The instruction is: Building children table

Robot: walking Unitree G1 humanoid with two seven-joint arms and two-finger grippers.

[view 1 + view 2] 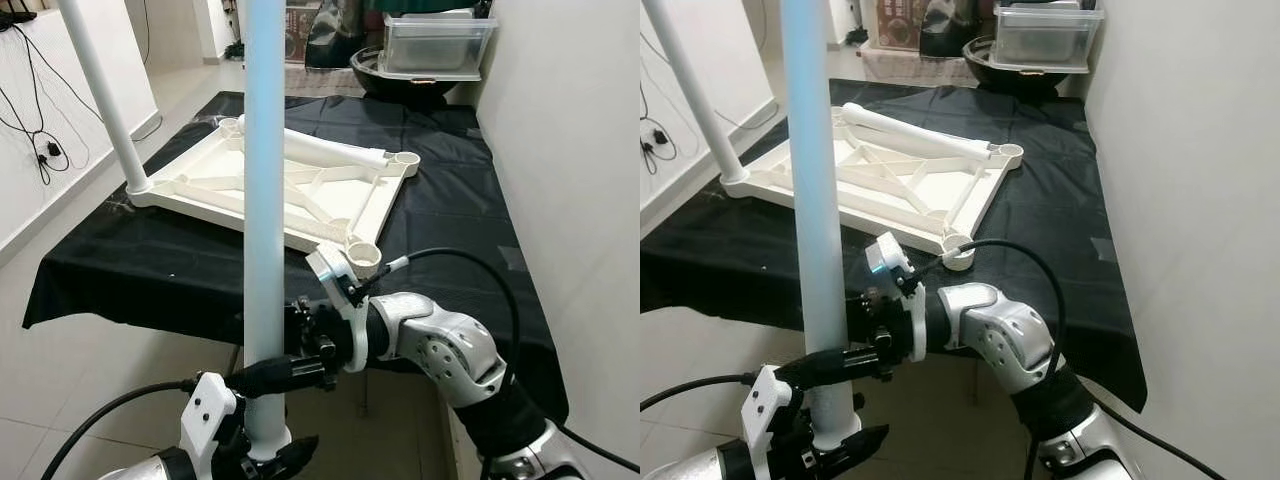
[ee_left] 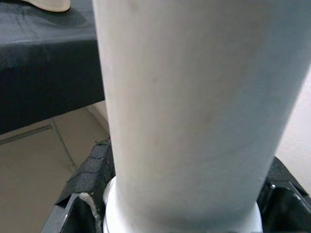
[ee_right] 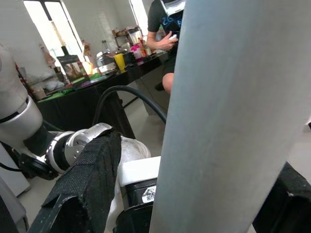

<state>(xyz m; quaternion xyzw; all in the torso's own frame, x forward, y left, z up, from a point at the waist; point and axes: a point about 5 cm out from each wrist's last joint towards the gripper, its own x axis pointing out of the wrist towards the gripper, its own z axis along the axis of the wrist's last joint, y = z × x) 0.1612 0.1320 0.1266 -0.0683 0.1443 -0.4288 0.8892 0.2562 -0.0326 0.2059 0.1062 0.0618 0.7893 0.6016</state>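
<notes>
1. Table leg [image 1: 264, 200], a long white tube, stands upright in front of the near edge of the black-covered surface [image 1: 140, 270], held off it by the left gripper.
2. Three legs can be counted: this one in the air, one [image 1: 100, 90] standing upright in the left near corner socket of the upturned white tabletop [image 1: 270, 190], and one [image 1: 330, 150] lying flat across the tabletop's far side.
3. Two open sockets show on the tabletop: one at its far right corner [image 1: 405, 160], one at its near right corner [image 1: 363, 255], close to the surface's near edge.
4. Left gripper [image 1: 268, 452] is clamped around the bottom end of the held leg, its arm coming up from below.
5. Right gripper [image 1: 285, 352] is open around the same leg a little higher, its silver forearm [image 1: 440, 345] bent at the elbow and reaching in horizontally from the right.
6. One clear lidded storage box [image 1: 435, 45] sits beyond the far edge.
7. A person [image 3: 165, 29] stands behind, seen in the right wrist view.
</notes>
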